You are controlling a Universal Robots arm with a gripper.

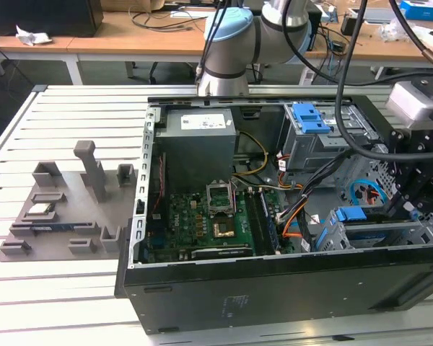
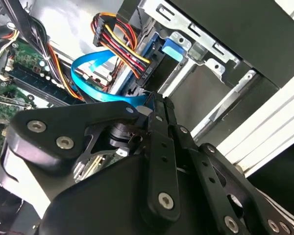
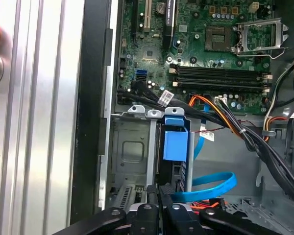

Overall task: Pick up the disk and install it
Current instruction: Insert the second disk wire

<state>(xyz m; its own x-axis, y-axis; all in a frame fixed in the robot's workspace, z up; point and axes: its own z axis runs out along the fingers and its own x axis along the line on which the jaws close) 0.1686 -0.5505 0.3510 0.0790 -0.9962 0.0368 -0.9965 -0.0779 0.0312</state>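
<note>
gripper (image 3: 159, 188): closed, probably holding something thin | position: above drive cage (image 3: 137, 147), beside blue SATA cable (image 3: 210, 188)

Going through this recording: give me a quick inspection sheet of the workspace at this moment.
Surface: slatted metal table carrying an open computer case.
Job's things: a blue-tabbed piece sits in the grey drive bay; it may be the disk, not certain.
Clutter: grey fixture plate on the exterior view's left.
Grippers: gripper shut, right at the bay, probably holding something thin.
Cables: blue flat cable and orange-black wires loop beside the bay.
Surroundings: wooden benches behind.
</note>
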